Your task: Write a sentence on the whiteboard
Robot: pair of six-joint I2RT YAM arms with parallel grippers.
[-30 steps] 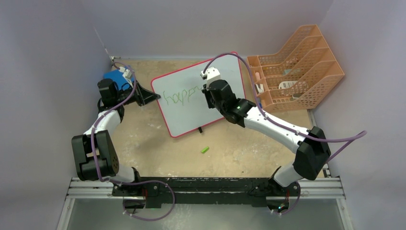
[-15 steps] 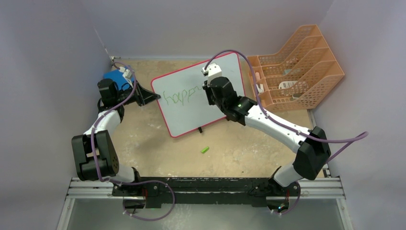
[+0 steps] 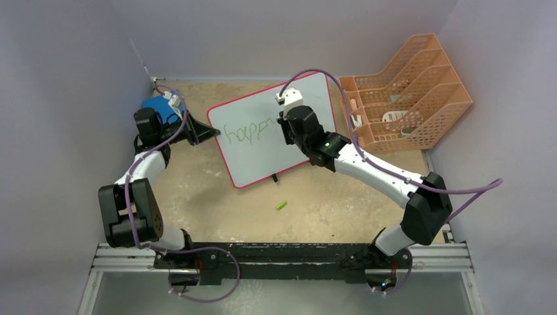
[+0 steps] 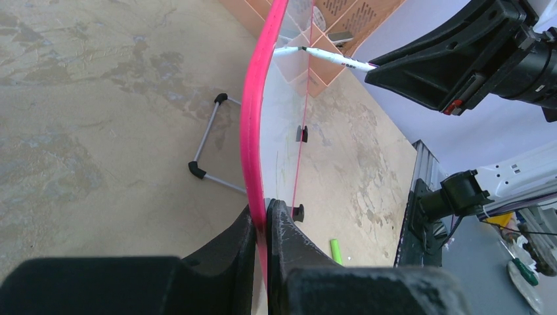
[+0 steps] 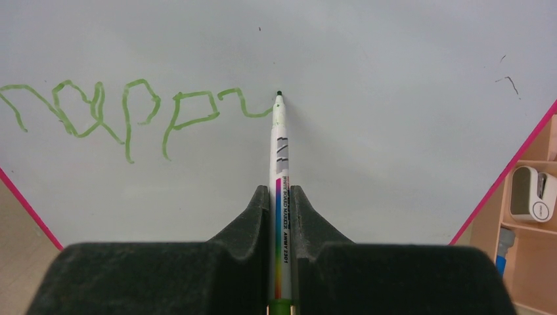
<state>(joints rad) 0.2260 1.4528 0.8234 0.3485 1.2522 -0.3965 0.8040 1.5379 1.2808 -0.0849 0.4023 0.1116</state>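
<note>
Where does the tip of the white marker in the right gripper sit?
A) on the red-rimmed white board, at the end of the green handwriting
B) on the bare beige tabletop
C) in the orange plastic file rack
A: the right gripper clamps the white marker, its tip on the red-rimmed whiteboard where the green handwriting ends.

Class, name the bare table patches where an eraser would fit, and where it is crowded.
Free: beige table between the red-rimmed whiteboard and the arm bases, apart from a small green cap. Crowded: right of the board, by the orange mesh tray and right arm.
</note>
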